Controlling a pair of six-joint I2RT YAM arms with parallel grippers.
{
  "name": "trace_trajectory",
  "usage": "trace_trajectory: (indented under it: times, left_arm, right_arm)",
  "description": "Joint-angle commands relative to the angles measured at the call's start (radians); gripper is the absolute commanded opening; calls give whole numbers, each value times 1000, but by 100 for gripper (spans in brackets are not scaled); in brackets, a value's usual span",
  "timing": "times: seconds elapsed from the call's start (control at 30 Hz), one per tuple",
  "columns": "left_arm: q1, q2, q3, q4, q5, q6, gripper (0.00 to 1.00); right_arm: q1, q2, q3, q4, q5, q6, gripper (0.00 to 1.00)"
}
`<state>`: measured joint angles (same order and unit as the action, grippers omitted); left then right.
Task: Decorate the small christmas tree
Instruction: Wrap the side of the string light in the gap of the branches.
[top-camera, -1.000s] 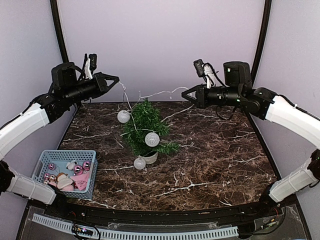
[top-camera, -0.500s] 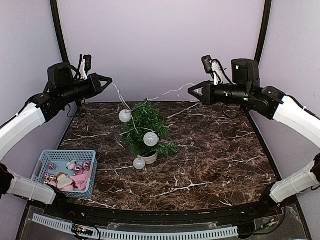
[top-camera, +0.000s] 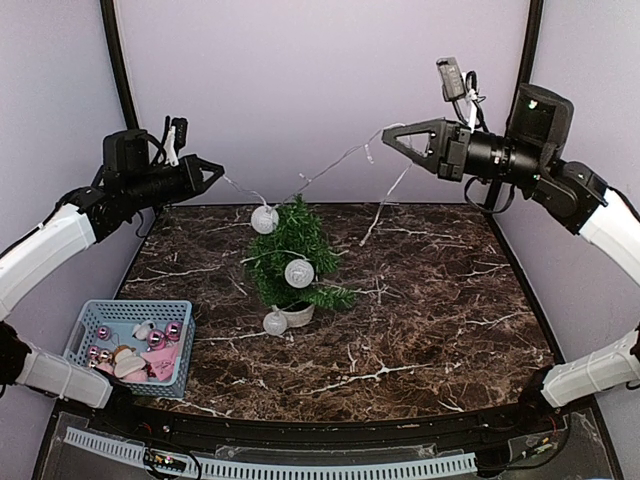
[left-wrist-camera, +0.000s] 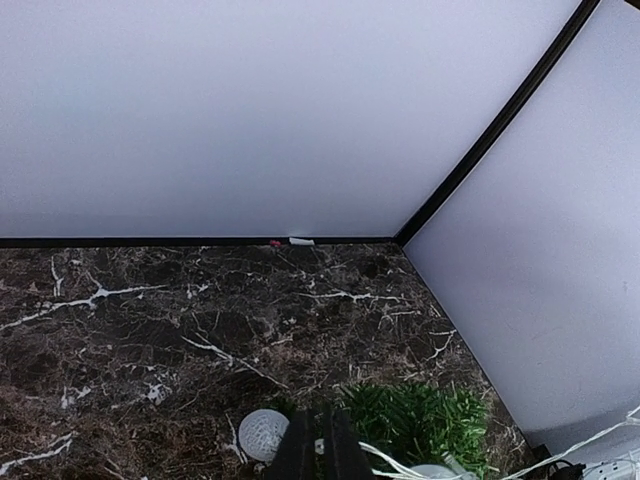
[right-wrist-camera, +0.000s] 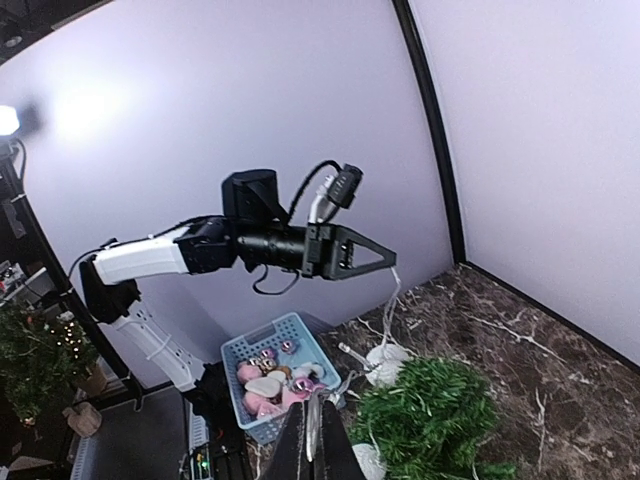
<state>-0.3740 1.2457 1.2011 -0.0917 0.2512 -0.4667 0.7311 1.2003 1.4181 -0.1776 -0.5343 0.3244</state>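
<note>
white light string (top-camera: 345, 158), higher than before, pinched in left end effector (top-camera: 215, 172) and right end effector (top-camera: 392, 135)

Smooth white arm shells (top-camera: 45, 250), black joints (top-camera: 125, 155), looping black cables (top-camera: 488, 203)

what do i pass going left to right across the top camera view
blue basket → left gripper → small christmas tree → right gripper; the light string that both grippers hold spans the middle, so it is left out
</note>
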Motion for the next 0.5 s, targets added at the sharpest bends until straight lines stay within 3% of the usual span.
trace_trajectory:
  times: [0.0,0.17,0.47]
  left_arm:
    - [10,7,-13,29,33,23,0]
    - [10,28,-1,38,78,27,0]
    - [10,30,-8,83,154,34,0]
  right_arm:
    - [-3,19,32,145,-113,75,0]
    - [33,87,54,201,-157,103,0]
    - [111,226,128,133,-81,69,0]
